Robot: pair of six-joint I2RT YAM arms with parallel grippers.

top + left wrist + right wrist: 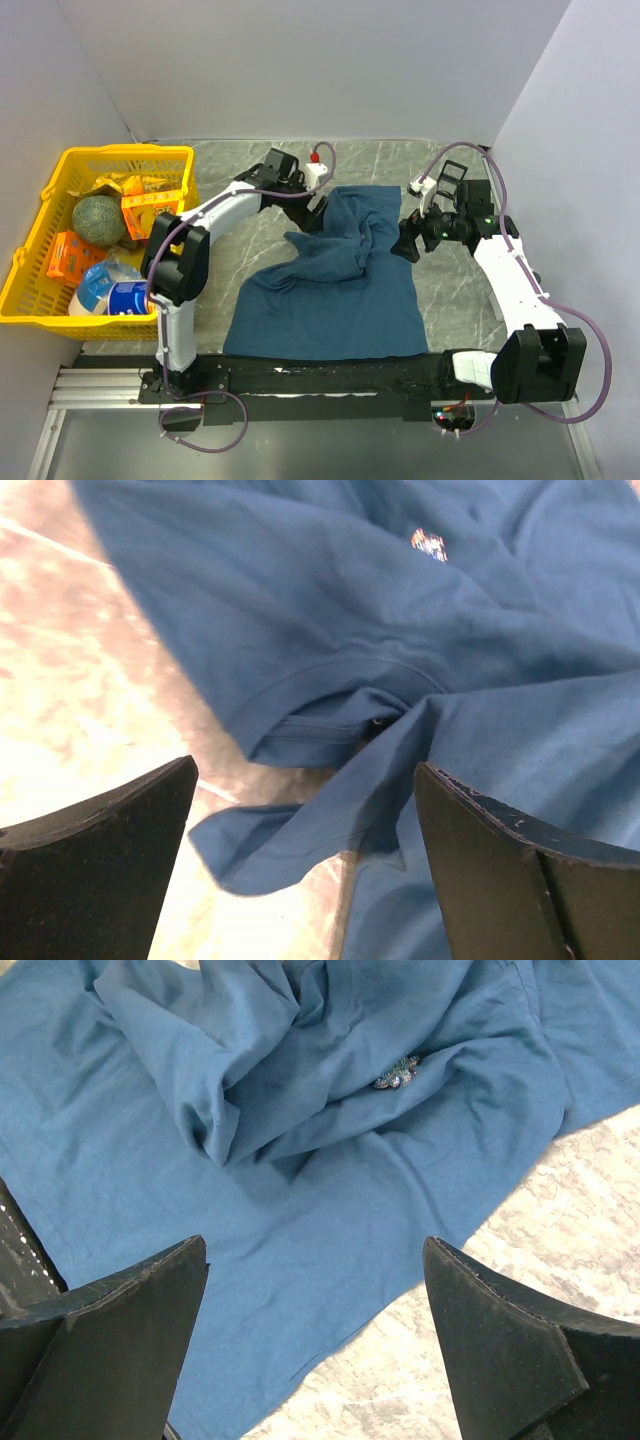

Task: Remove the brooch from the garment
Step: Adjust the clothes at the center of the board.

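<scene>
- Closest to each wrist lens we find that gripper's own fingers (90,860): matte black wedges, scuffed pale along their edges and tapering to blunt tips.
- Beneath everything lies the table (455,300), a grey marbled slab with a faint sheen.
- Spread over its middle is the garment (330,295), soft teal-blue cloth. It is flat and roughly rectangular at the near end and bunched into deep folds toward the far end (a stitched hem curls up in the left wrist view).
- At the left edge sits a yellow plastic basket (130,152) with slotted walls. It holds a rough green round fruit (98,220), orange packets (75,255) and a blue-and-white tub (110,290).
- Our left arm rises from its base, folds at the elbow and reaches to the garment's far-left corner. The left gripper (318,208) points down over the cloth, jaws wide apart, with nothing between them.
- Our right arm stretches forward along the right side, wrist turned inward. The right gripper (408,240) hangs just beside the garment's right edge, equally wide open and empty.
- Smallest is the brooch (397,1073), a glittering little cluster sitting in a crease of the bunched cloth, ahead of both sets of fingers and apart from them.
</scene>
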